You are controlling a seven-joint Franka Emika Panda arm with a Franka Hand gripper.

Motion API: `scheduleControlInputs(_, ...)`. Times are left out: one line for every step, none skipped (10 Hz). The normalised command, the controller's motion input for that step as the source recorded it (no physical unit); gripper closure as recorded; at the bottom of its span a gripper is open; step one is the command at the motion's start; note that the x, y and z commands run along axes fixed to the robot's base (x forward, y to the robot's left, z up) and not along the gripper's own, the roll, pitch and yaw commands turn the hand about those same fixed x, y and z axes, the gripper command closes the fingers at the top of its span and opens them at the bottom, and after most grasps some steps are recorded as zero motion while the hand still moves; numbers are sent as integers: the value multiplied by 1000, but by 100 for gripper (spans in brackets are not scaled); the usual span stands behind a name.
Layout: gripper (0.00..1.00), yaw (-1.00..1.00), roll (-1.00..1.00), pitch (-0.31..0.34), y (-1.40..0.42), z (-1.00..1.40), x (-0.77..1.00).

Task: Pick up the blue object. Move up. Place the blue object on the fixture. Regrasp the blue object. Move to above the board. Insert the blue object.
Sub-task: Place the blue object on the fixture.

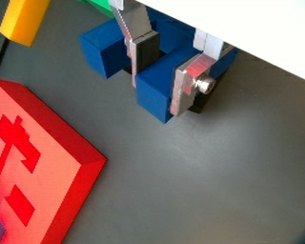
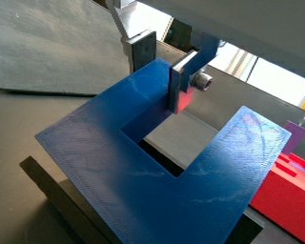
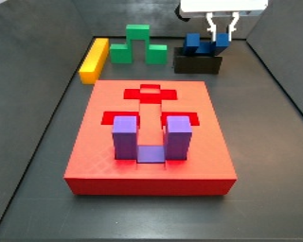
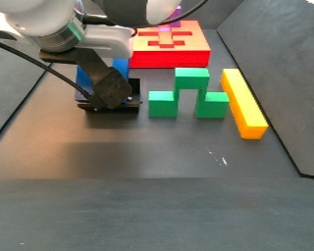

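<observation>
At the upper right of a side view I see the blue object (image 3: 200, 43) sitting on the fixture (image 3: 199, 63). My pincer (image 1: 162, 69) straddles one prong, plates narrow and seemingly clamped. I judge this the placement; next it must release for the regrasp.

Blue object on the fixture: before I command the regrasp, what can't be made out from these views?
- Seating: the blue object and fixture are too small in a side view to judge their contact.
- In a side view the arm hides most of the blue object and fixture.
- Gripper: the fingers straddle one prong, but full pad contact can't be told.
- The board is cut off by the frame edge in both wrist views.
</observation>
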Motion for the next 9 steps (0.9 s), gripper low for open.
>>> scheduleControlInputs(100,0,-20,-163,-23,-31,-66)
scheduleControlInputs(100,20,0,-120,0,-34,-100)
scheduleControlInputs(100,69,0,-149,0,-109,-306)
scheduleControlInputs(100,134,0,-191,0,-100,-237)
scheduleControlInputs(100,171,-11,-214,-6,-94,-209)
scheduleControlInputs(100,149,0,-154,-34,-60,-40)
scheduleControlInputs(100,154,37,-23,0,-63,14)
scheduleControlInputs(100,254,209,0,0,-137,134)
scheduleControlInputs(100,111,309,111,-63,-120,140)
